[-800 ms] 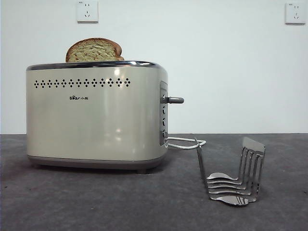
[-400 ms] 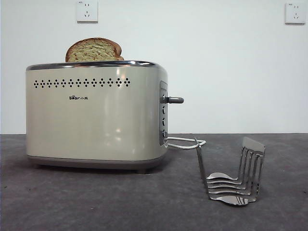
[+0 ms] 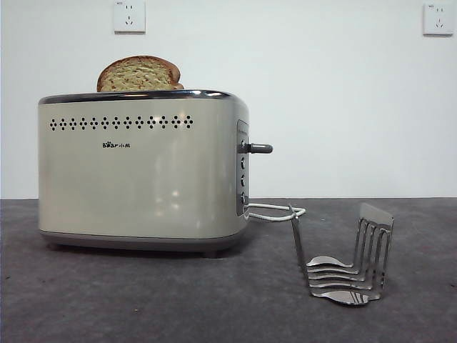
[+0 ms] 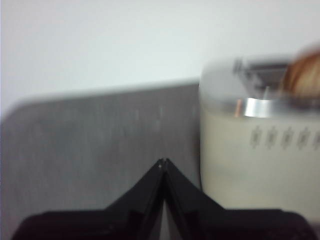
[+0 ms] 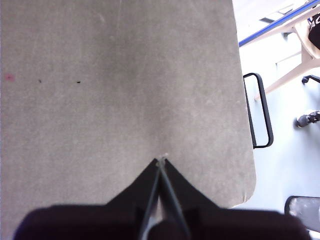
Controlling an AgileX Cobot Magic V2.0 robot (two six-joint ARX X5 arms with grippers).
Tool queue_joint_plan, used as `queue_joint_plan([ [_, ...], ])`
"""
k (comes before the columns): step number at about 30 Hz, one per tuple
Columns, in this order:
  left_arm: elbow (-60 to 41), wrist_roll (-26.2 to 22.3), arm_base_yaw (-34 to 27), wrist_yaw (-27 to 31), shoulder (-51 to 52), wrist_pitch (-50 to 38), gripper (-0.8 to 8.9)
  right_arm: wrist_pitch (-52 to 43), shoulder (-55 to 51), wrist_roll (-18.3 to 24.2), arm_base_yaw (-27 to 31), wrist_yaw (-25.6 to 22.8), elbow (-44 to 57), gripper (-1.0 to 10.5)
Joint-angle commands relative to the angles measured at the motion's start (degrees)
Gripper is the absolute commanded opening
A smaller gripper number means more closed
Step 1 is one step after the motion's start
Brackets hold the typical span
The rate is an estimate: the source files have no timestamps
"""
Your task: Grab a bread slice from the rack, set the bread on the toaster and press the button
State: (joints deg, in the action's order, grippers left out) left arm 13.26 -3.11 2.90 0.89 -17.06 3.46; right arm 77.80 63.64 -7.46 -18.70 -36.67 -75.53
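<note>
The cream toaster (image 3: 143, 171) stands at the left of the front view. The slice of bread (image 3: 139, 74) sits in its top slot with its round top sticking out. The silver lever button (image 3: 260, 148) sticks out of the toaster's side panel, high up. The wire rack (image 3: 346, 261) stands empty at the right. My left gripper (image 4: 163, 162) is shut and empty, beside the toaster (image 4: 260, 150), with the bread (image 4: 305, 75) showing at the picture's edge. My right gripper (image 5: 161, 161) is shut and empty over bare table near its edge.
A white cord (image 3: 275, 212) runs from the toaster's base toward the rack. Two wall sockets (image 3: 129, 16) are on the white wall behind. The right wrist view shows the table edge (image 5: 245, 125) and chair legs (image 5: 280, 80) beyond it.
</note>
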Motion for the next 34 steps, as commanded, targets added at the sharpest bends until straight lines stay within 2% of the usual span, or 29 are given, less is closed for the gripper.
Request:
queue_joint_plan([
  [1,-5.6,4.7,-1.2,-0.9,4.5,-0.9,-0.03,-0.9,1.0,0.2,0.0,-0.2,-0.1,0.0],
  [6,-12.4,5.1,-2.6,-1.6,11.8,-0.9,-0.03,-5.1,2.4,0.2,0.0,-0.2,-0.1,0.0],
  [11,-12.8,3.3,-3.2,-2.4,16.6,6.4,-0.03,-10.1,2.6,0.1,0.0,-0.2,-0.2,0.0],
  [18,-12.8,3.0,-4.2,-2.4,16.8,6.0,-0.03,-15.5,2.6,0.1,0.0,-0.2,-0.2,0.0],
  [34,-12.8,3.0,-4.2,-2.4,13.0,6.0,-0.03,-16.7,2.6,0.0,-0.1,0.1,-0.1,0.0],
])
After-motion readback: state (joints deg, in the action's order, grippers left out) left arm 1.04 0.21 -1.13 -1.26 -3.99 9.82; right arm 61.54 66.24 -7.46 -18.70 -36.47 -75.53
